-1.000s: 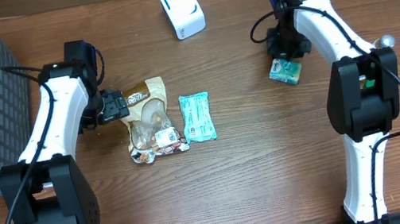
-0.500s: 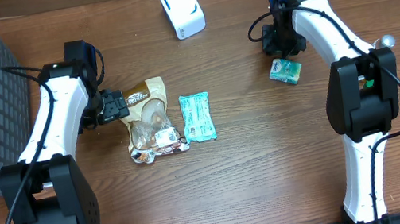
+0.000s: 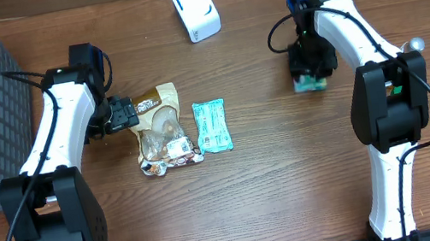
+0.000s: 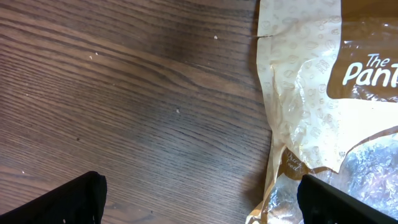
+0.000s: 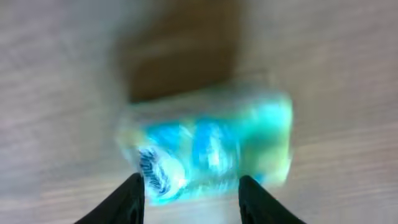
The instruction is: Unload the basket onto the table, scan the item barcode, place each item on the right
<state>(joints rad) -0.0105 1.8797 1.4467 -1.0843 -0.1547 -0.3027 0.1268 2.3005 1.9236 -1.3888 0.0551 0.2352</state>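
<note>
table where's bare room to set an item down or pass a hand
Bare wood lies between the teal packet and the small teal pack, and across the table in front of both. Crowded: the tan snack bag lies right beside the teal packet, left fingers at its edge.

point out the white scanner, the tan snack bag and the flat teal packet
white scanner (image 3: 196,11), overhead view, its top face
tan snack bag (image 3: 161,129), overhead view, its middle
flat teal packet (image 3: 212,126), overhead view, its middle

Blurred teal packet (image 5: 208,149) on wooden table (image 5: 56,93), right pincer (image 5: 191,202) parted, dark fingertips near its edge
</note>
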